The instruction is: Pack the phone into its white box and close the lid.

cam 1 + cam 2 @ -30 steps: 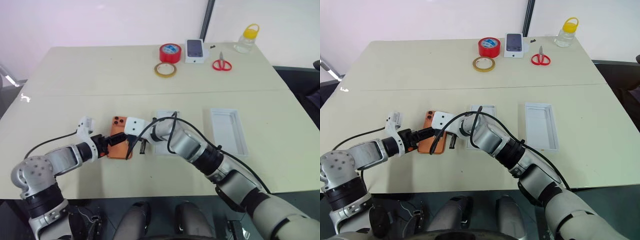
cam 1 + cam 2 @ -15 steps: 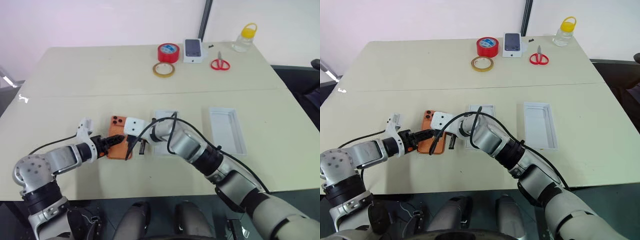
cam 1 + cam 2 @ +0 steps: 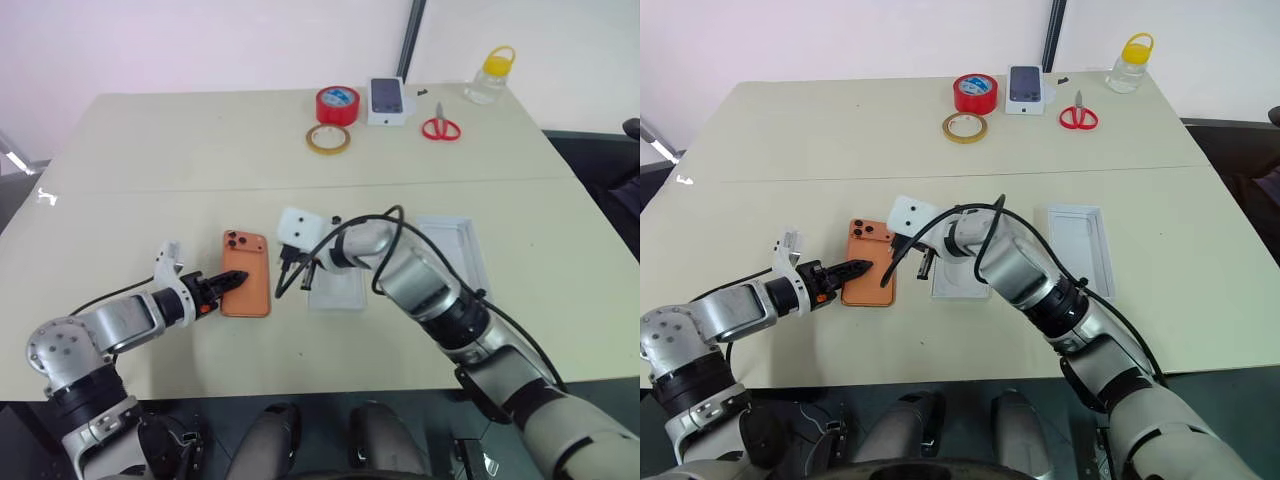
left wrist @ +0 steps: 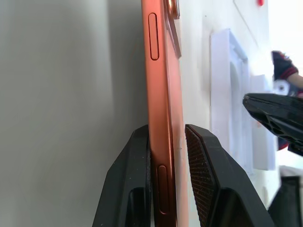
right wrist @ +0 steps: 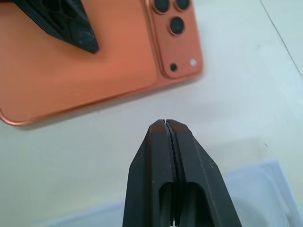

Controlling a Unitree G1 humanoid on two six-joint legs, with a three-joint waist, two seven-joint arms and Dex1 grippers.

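Now L gripper clamped on phone, near table's front edge.
R gripper jaws pressed together, empty, just above white box beside phone; lid further right.

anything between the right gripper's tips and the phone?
Nothing. In the right wrist view, bare table separates the shut right gripper from the phone. The left gripper clamps the phone's other edge.
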